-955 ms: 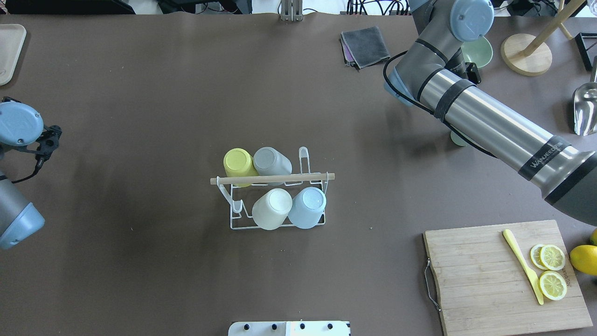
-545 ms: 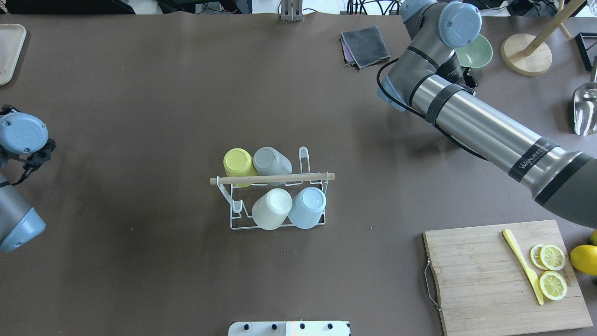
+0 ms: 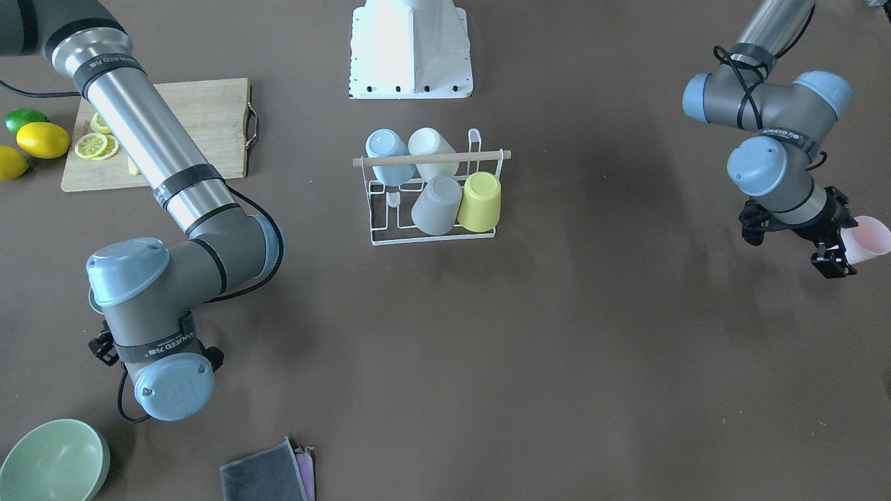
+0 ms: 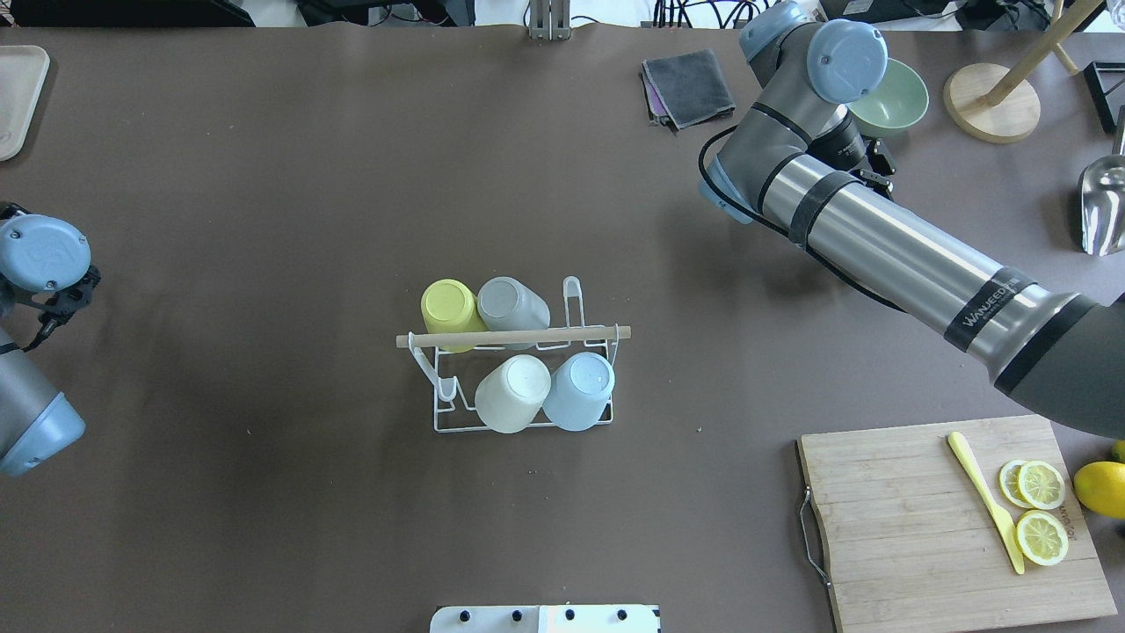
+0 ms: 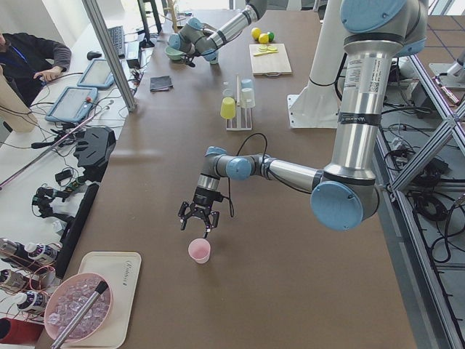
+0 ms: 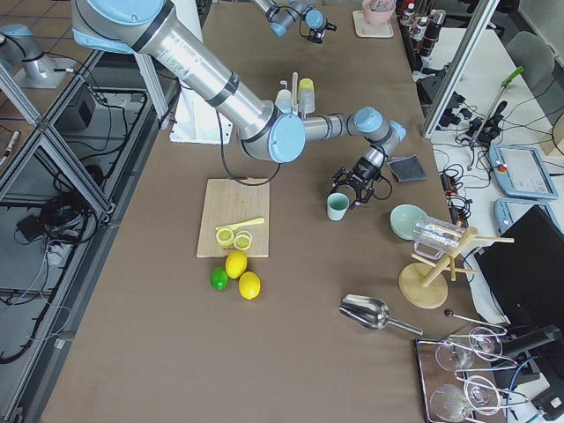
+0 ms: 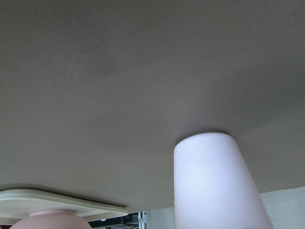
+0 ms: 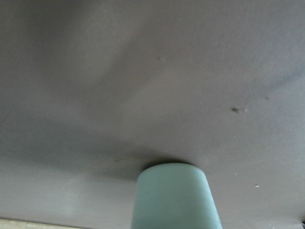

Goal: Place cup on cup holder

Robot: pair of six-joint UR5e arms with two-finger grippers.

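The white wire cup holder (image 4: 512, 336) with its wooden rod stands mid-table, also in the front view (image 3: 431, 158). It carries a yellow (image 4: 448, 305), a grey (image 4: 510, 303), a cream (image 4: 514, 391) and a blue cup (image 4: 578, 389). A pink cup (image 5: 199, 250) stands upright on the table, also in the front view (image 3: 866, 239) and the left wrist view (image 7: 214, 186). My left gripper (image 5: 197, 227) hangs open just beside it, not holding it. A green cup (image 6: 337, 206) stands upright, also in the right wrist view (image 8: 174, 195). My right gripper (image 6: 357, 194) is open beside it, apart.
A green bowl (image 4: 892, 97), a folded grey cloth (image 4: 688, 85) and a wooden stand (image 4: 993, 101) lie at the back right. A cutting board (image 4: 932, 519) with a yellow knife and lemon slices is front right. A tray (image 4: 18, 97) lies back left.
My right arm has swung toward the table's front and to the left in the overhead view. My left wrist has drawn slightly toward the left edge. The rack and its cups have not moved.
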